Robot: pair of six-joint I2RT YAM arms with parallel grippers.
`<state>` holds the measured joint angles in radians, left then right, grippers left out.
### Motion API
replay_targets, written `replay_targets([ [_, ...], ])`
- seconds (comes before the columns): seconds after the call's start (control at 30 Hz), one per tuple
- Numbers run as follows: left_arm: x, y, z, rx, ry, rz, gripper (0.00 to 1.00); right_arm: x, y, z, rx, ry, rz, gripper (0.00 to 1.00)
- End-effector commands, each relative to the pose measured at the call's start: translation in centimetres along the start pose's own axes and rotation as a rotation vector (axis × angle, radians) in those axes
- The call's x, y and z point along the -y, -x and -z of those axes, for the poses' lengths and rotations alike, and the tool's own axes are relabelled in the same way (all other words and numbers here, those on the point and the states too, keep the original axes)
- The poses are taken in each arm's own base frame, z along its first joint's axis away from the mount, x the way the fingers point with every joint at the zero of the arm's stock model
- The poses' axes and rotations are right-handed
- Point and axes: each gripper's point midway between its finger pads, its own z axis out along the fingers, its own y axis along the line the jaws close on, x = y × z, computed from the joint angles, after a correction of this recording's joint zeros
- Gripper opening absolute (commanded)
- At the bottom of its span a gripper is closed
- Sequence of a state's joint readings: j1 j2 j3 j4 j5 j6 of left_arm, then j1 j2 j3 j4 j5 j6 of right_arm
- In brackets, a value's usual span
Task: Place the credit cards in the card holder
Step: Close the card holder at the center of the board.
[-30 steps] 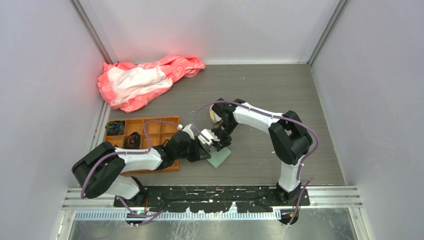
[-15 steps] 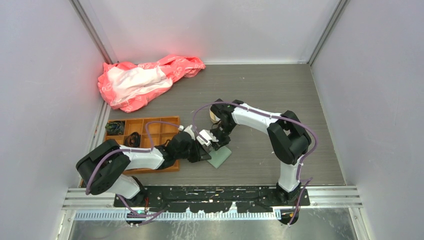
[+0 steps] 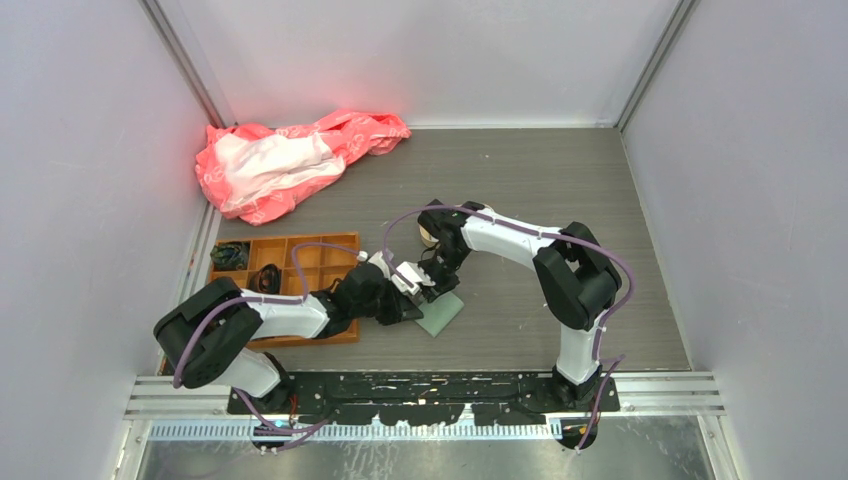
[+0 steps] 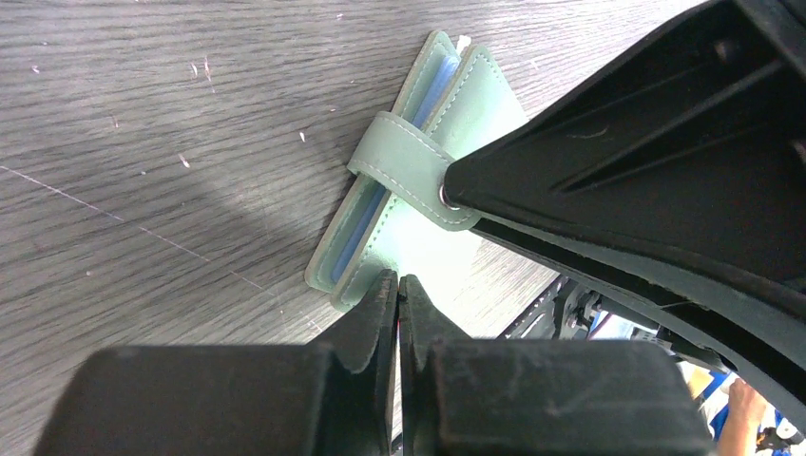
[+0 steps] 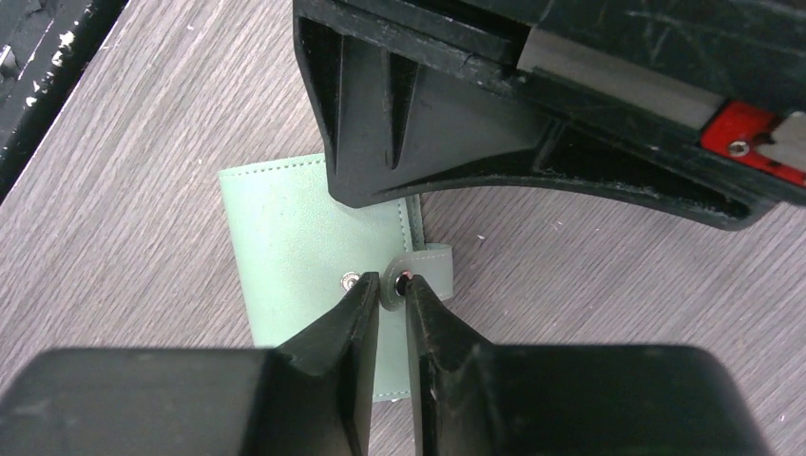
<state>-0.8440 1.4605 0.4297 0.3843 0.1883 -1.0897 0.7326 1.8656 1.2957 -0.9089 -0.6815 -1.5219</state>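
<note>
Card holder [image 3: 440, 318] laid flat on table [image 3: 560, 180], front centre. Compartment tray [image 3: 300, 262] set just left of it, partly covered by left arm [image 3: 290, 315]. Crumpled bag [image 3: 290, 160] heaped in far-left corner. Strap tab [image 5: 428, 269] of card holder caught between fingers of right gripper [image 5: 392, 285]. Left gripper [image 4: 397, 282] positioned at card holder's left edge.

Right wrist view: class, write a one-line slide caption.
Right gripper pinches the unsnapped strap of the folded green card holder.

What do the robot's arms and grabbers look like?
Each arm has white tube parts and chunky black joints, with a thin purple cable looping along it. The left arm and right arm end in black grippers: the left gripper and right gripper each have two flat, pointed fingers.
</note>
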Motion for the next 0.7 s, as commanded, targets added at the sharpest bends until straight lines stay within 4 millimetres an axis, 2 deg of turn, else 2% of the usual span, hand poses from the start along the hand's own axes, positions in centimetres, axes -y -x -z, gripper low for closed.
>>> replay_targets([
  [0.0,1.7,0.8,-0.3,0.017,-0.048,-0.015,0.03,0.8,1.7,1.1,0.018,-0.032,0.039,0.2],
  [0.23,1.8,0.8,-0.2,0.012,-0.048,-0.019,0.03,0.5,1.5,1.4,-0.006,-0.016,0.046,0.02],
  [0.5,1.7,0.7,-0.2,0.003,-0.041,-0.021,0.02,-1.0,0.6,1.8,-0.059,0.009,0.098,0.01],
  [0.67,2.0,0.8,-0.2,0.0,-0.045,-0.027,0.02,-1.0,-0.2,1.5,-0.085,-0.006,0.099,0.01],
])
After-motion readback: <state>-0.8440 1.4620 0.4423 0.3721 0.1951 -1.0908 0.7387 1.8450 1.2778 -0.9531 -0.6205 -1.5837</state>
